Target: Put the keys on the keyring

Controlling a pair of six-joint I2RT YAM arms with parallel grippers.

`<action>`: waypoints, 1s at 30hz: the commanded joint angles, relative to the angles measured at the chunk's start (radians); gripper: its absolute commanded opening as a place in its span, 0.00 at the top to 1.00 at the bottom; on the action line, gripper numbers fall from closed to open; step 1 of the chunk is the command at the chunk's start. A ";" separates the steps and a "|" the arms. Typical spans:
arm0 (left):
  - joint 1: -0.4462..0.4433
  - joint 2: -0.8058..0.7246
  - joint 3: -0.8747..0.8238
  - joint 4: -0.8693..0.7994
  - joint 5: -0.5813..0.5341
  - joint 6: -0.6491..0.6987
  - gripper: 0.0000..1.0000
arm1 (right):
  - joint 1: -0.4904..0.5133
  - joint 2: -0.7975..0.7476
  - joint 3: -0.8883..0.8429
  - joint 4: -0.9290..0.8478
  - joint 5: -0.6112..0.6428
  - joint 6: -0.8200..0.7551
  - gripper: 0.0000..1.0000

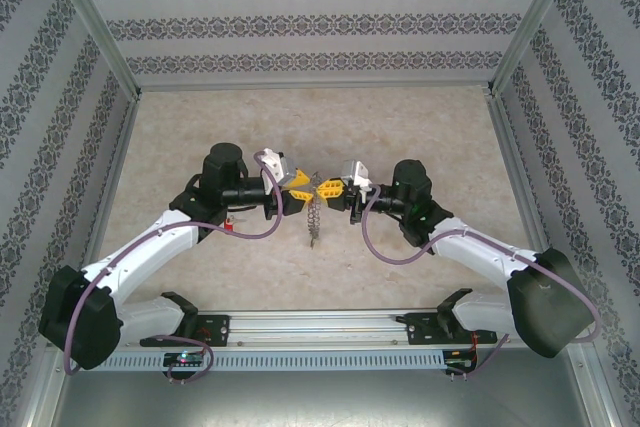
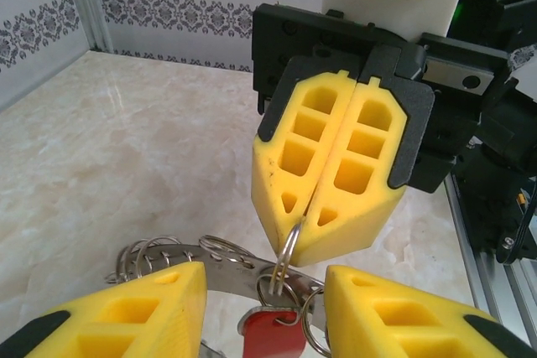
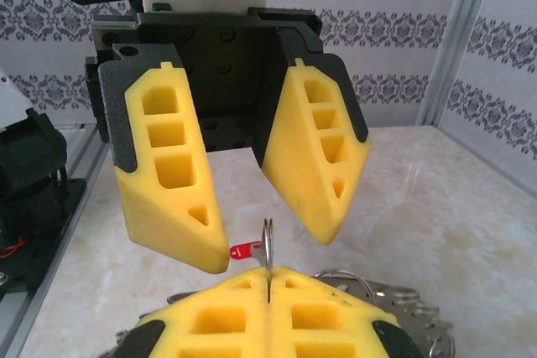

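So the right gripper (image 2: 304,241) is clamped flat shut on a thin silver loop (image 2: 289,249), pinching it right at the tips and holding it up off the table (image 2: 126,148). Facing it nose to nose, the left gripper (image 3: 270,239) has its jaws apart and isn't gripping anything. Its yellow fingers (image 3: 172,182) stand either side of the stuff dangling under that loop. What dangles: a couple of small wire rings (image 2: 312,324) and one red key (image 2: 270,333), its head just below the pinch. Right behind that is the keyring (image 2: 222,267), the bumpy grey one, and in the top view it trails away from between the two grippers. My read is we're mid-threading. That key looks linked into the cluster, but I honestly can't tell if it's through the keyring itself or just its own little ring. I can make out one red head here, so I'd guess the second key is yet to go on.
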 commanded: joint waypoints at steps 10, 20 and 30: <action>0.009 0.046 0.048 -0.031 0.088 0.046 0.74 | 0.001 -0.024 0.057 -0.115 -0.051 -0.071 1.00; 0.008 0.064 0.057 -0.074 0.096 0.078 1.00 | 0.002 -0.017 0.077 -0.143 -0.045 -0.077 1.00; 0.008 0.051 0.083 -0.052 -0.145 -0.140 1.00 | -0.051 -0.115 0.024 -0.229 -0.075 0.043 0.61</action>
